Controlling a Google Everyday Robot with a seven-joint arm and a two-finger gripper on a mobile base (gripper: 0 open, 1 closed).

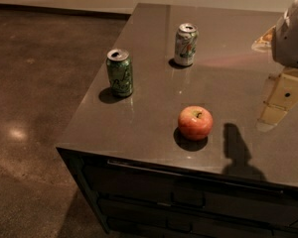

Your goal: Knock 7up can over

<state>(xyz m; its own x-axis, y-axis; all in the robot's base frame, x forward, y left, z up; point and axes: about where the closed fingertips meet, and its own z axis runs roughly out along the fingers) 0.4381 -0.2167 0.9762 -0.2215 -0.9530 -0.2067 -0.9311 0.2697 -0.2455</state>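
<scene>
The 7up can (186,44) is pale silver-white with green and orange-red markings and a silver top. It stands upright on the dark counter (139,128), towards the back middle. My gripper (278,103) hangs at the right edge of the view, above the counter, well to the right of the can and a little nearer the front. It is apart from the can and touches nothing. Part of the white arm (293,33) shows above it.
A darker all-green can (120,72) stands upright at the left, in front of the 7up can. A red apple (194,122) sits near the front edge. The gripper's shadow (236,148) falls right of the apple. The counter drops to a brown floor (30,108) on the left.
</scene>
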